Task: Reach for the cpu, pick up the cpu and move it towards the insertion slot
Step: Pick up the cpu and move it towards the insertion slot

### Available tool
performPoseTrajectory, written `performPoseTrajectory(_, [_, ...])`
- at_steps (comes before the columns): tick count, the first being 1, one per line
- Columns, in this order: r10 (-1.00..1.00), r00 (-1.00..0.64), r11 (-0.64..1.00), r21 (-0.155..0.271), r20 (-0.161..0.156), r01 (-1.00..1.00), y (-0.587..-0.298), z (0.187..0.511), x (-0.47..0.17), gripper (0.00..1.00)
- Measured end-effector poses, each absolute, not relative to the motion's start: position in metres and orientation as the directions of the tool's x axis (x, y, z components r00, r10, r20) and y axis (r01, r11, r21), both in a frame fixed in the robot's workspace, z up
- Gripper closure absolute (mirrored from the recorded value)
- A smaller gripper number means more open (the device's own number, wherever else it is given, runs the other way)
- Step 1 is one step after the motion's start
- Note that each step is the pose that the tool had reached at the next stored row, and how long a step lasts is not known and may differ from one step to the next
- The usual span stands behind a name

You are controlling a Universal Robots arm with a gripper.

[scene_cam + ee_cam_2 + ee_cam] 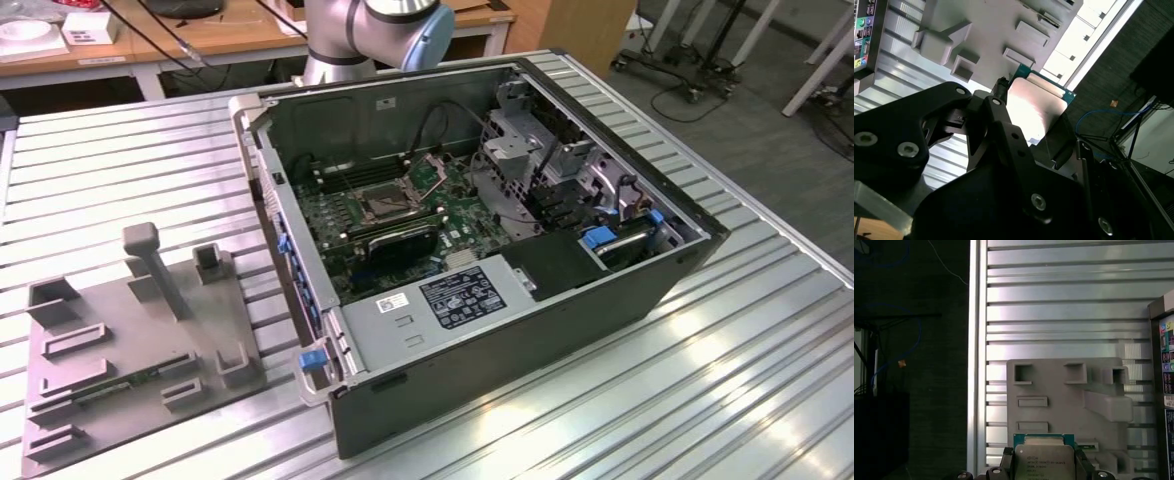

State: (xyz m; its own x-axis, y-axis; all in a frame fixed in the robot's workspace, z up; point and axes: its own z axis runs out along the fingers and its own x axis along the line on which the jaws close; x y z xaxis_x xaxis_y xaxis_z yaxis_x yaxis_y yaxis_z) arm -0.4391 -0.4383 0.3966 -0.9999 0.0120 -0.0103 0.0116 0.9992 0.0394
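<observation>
In both wrist views my gripper is shut on the cpu, a thin square chip with a pale silvery top and a greenish rim. Its black fingers clamp two opposite edges. The chip hangs in the air above the grey plastic tray, apart from it. The insertion slot, a dark square socket in a silvery frame, lies on the green motherboard inside the open computer case in the exterior view. My arm rises out of that view at the back.
The open case fills the middle of the ribbed metal table; its rear panel borders the tray. The tray holds a long green circuit stick and raised posts. The table's edge drops to dark floor.
</observation>
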Motion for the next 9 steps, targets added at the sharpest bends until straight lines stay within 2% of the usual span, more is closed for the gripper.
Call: performPoseTrajectory(9, [0.012, -1.0, 0.999, 0.04, -0.01, 0.012, -0.4382, 0.3965, -0.4331, 0.45])
